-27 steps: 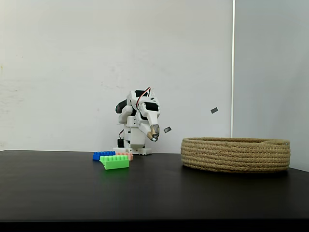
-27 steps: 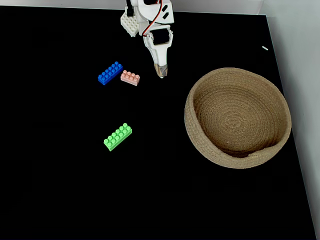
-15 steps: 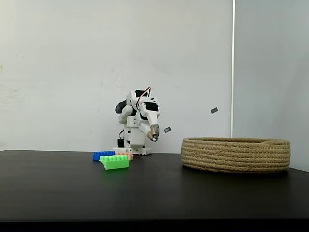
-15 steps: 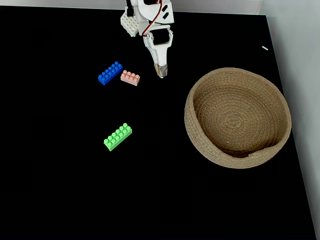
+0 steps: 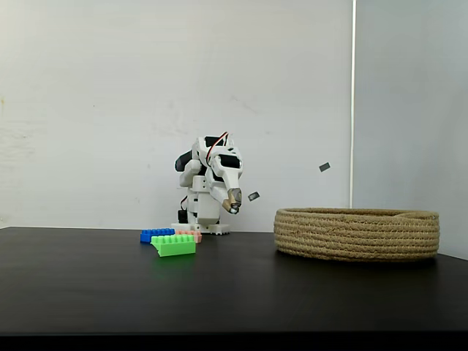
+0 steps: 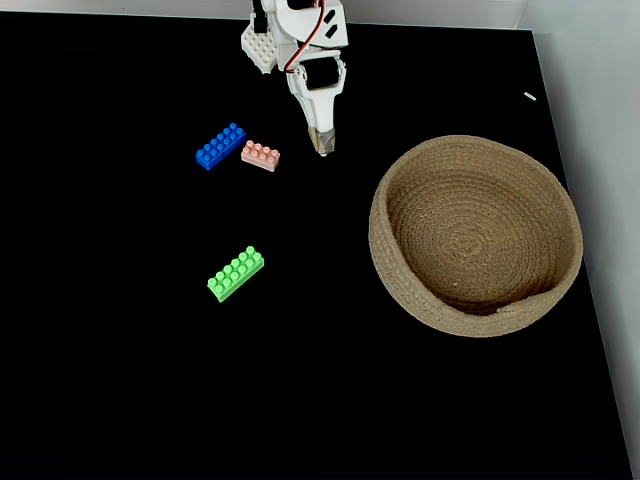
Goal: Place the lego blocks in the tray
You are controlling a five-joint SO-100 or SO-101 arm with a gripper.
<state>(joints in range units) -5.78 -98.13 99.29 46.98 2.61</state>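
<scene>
Closest to the low side camera is the green lego block (image 5: 174, 245), bright lime with two rows of studs on top, sitting flat on the black table (image 5: 234, 292); from above the same green block (image 6: 236, 274) lies diagonally, well to the left of the tray and on its own. Next back are the pale pink block (image 6: 260, 156), a shorter brick, and the blue block (image 6: 220, 147), longer and angled, the two just beside each other with a thin gap only the top-down view makes clear. In the side view the blue block (image 5: 156, 235) and pink block (image 5: 189, 235) peek out behind the green one and look almost stacked together. The tray (image 6: 476, 237) is a round coiled tan rope basket, low-walled, with nothing in it as seen from above; in the side view the tray (image 5: 357, 234) just shows its ribbed wall, so you can't see inside. Furthest back is the white arm, folded up over its base near the wall, with the gripper (image 5: 233, 205) pointing down and forward, hanging above the table. From above, the gripper (image 6: 321, 148) sits between the pink block and the tray, nearer the pink one, fingers pressed together with nothing in them.
</scene>
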